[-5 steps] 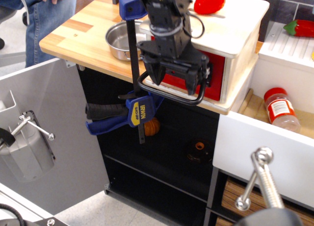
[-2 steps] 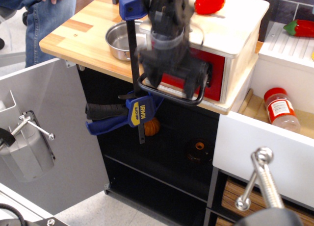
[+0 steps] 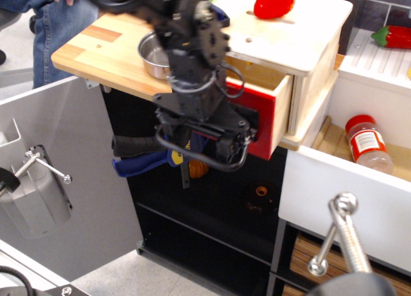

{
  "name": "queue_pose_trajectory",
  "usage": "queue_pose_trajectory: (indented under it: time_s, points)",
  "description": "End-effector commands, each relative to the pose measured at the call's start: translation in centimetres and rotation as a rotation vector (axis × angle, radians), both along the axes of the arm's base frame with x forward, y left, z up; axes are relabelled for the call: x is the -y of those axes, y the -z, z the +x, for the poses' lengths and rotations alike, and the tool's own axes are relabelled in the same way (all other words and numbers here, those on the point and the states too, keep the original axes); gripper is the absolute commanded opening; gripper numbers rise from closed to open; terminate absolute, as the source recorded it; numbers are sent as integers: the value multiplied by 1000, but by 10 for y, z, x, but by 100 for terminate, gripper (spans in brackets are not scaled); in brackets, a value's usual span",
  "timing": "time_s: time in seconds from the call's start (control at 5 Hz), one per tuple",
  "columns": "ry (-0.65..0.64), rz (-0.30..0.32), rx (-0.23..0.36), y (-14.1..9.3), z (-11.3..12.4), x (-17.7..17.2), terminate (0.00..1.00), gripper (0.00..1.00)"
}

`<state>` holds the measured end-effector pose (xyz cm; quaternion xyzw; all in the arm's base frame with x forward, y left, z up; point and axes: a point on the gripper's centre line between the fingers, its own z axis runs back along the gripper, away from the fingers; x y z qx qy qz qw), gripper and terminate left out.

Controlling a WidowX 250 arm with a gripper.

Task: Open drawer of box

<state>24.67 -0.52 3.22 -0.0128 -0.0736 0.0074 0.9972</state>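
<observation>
The pale plywood box [image 3: 302,45] stands on the wooden counter. Its red drawer [image 3: 266,126] is pulled well out towards me, with its plywood side [image 3: 257,74] showing. The black loop handle [image 3: 225,166] sticks out from the drawer front. My black gripper [image 3: 204,137] reaches down from above with its fingers set apart inside the loop and hooked behind the handle's bar. The arm hides the left part of the drawer front and the mounting plate.
A steel pot [image 3: 151,57] sits left of the box. A blue clamp [image 3: 144,156] hangs off the counter edge just below my gripper. A red pepper [image 3: 274,2] lies on the box. An open white drawer [image 3: 347,200] with a spice jar [image 3: 368,142] is at right. A person [image 3: 58,20] stands at back left.
My gripper has moved down and to the left, towards me, pulling the handle with it. The red drawer, shut a second ago, now sticks far out of the box.
</observation>
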Motion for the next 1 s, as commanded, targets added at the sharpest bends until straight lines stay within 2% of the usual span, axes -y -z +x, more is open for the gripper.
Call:
queue_pose_trajectory:
  time_s: [0.0, 0.4, 0.6, 0.8]
  points:
    - [98, 5, -67, -6, -57, -3, 0, 100]
    - [104, 35, -136, 0, -69, -4, 0, 100]
    - [87, 26, -212, -18, -65, -1, 0, 100]
    - [38, 40, -244, -36, -66, 0, 100, 100]
